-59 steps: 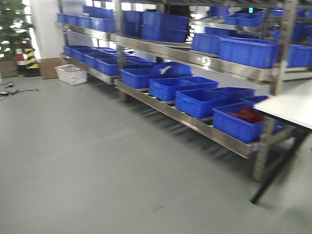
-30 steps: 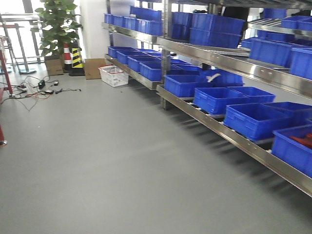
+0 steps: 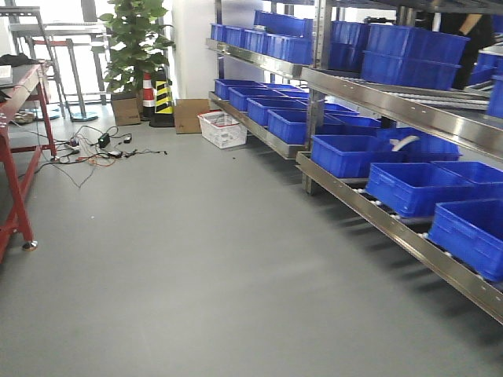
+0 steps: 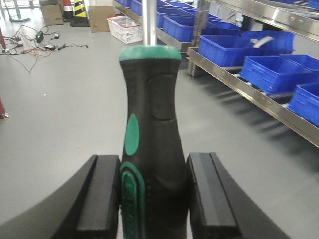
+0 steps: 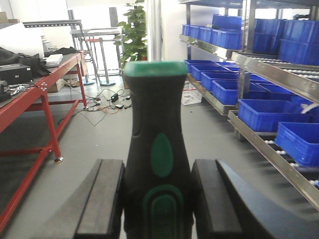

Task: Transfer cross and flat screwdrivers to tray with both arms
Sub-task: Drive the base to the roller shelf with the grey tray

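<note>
Broadly, a grey floor (image 3: 196, 275) filled the front view, with a steel rack (image 3: 377, 88) of blue bins (image 3: 409, 184) running down the right side and a red bench (image 3: 20, 86) at the left edge. Low in the centre of the left wrist view, the left gripper (image 4: 152, 199) clamped one screwdriver (image 4: 149, 114) by its handle. The right gripper (image 5: 158, 199) likewise clamped the other screwdriver (image 5: 157, 114), and both shafts pointed toward the top edge.

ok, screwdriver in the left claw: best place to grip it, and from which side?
The thick lower handle of the screwdriver, approached from the butt end with a pad on each flank, as the left claw has it. The handle bulges there and narrows above, which should resist sliding; the shaft is thin and smooth.
</note>
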Robot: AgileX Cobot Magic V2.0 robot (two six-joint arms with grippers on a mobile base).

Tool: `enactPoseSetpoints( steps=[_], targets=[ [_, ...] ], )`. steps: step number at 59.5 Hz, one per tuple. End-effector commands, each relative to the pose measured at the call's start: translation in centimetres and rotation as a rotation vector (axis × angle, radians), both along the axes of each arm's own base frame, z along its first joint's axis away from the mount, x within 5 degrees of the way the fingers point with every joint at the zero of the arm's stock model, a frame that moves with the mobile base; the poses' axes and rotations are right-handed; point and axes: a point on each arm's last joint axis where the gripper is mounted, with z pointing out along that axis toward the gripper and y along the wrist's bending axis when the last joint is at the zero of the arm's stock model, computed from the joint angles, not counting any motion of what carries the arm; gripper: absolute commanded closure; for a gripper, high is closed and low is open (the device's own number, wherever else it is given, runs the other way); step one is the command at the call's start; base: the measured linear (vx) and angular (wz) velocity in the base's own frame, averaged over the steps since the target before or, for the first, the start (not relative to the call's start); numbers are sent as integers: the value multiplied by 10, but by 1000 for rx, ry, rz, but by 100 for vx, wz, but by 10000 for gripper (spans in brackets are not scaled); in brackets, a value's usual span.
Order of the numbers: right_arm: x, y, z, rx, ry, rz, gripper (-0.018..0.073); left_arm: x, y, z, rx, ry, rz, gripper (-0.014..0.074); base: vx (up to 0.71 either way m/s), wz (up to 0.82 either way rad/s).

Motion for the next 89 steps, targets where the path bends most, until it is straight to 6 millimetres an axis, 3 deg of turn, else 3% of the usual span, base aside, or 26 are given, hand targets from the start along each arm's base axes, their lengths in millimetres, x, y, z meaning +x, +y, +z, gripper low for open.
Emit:
enactPoseSetpoints(
  steps=[1,60,89],
  targets=[
    [-4,-2,19,26,-128,-17,567,-3,0,19,-31,-129,8,596,59,16],
    [-3,-2,18,25,-124,-17,567,-3,0,18,-31,-128,8,596,59,8],
    [-3,-2,18,25,-124,-17,567,-3,0,19,-31,-129,8,596,54,-26]
  ],
)
